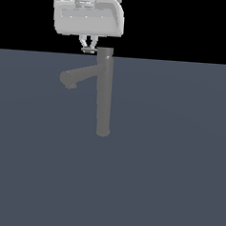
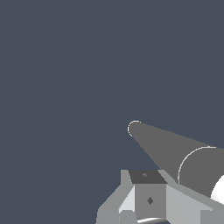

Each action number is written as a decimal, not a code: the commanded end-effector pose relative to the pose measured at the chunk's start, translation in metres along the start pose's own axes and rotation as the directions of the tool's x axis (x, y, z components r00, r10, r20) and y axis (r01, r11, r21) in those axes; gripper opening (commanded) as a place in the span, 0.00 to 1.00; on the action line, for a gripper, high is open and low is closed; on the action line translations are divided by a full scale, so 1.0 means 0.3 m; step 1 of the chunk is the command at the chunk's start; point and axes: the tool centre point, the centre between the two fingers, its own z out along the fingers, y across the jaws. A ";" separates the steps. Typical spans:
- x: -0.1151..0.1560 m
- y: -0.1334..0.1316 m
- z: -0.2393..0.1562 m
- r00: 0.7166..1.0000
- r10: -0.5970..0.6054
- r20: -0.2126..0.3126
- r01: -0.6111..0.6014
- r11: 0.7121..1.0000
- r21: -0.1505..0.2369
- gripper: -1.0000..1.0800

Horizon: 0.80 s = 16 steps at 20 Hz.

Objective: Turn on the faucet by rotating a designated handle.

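**Inspector:** Gripper (image 2: 151,205) housing sits closest to the wrist lens, a pale boxy block with one dark pad face showing. Beyond it, the faucet (image 2: 168,151) column runs away toward the worktop (image 2: 65,87), seen nearly end-on from above.

**Assistant:** And from the room side?

**Inspector:** In the exterior view the faucet (image 1: 104,95) stands upright on the grey worktop (image 1: 169,162), its thick spout angled down toward that view's left. The gripper (image 1: 88,44) hangs just above and slightly to the exterior view's left of the column's cap. Its fingers are close together, with something small and grey at their tips.

**Assistant:** Is that the handle?

**Inspector:** Most likely the handle (image 1: 88,49), a thin short stub beside the cap. It is too small to confirm contact. I cannot tell whether the fingers are clamped on it or merely flanking it.

**Assistant:** Stage of work?

**Inspector:** My judgement: engagement with the handle, rotation not yet evident. Next move calls for a sideways sweep about the column's axis, keeping the fingertips level with the rod. Risk noted: the rod is slim, and the fingers could slip over it if the arm rises.
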 end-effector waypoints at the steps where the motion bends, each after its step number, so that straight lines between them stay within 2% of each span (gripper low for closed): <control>1: 0.000 0.000 0.000 1.000 0.000 0.000 0.000 1.000 0.000 0.00; 16: -0.156 0.051 -0.001 1.000 -0.010 0.007 0.010 1.000 -0.002 0.00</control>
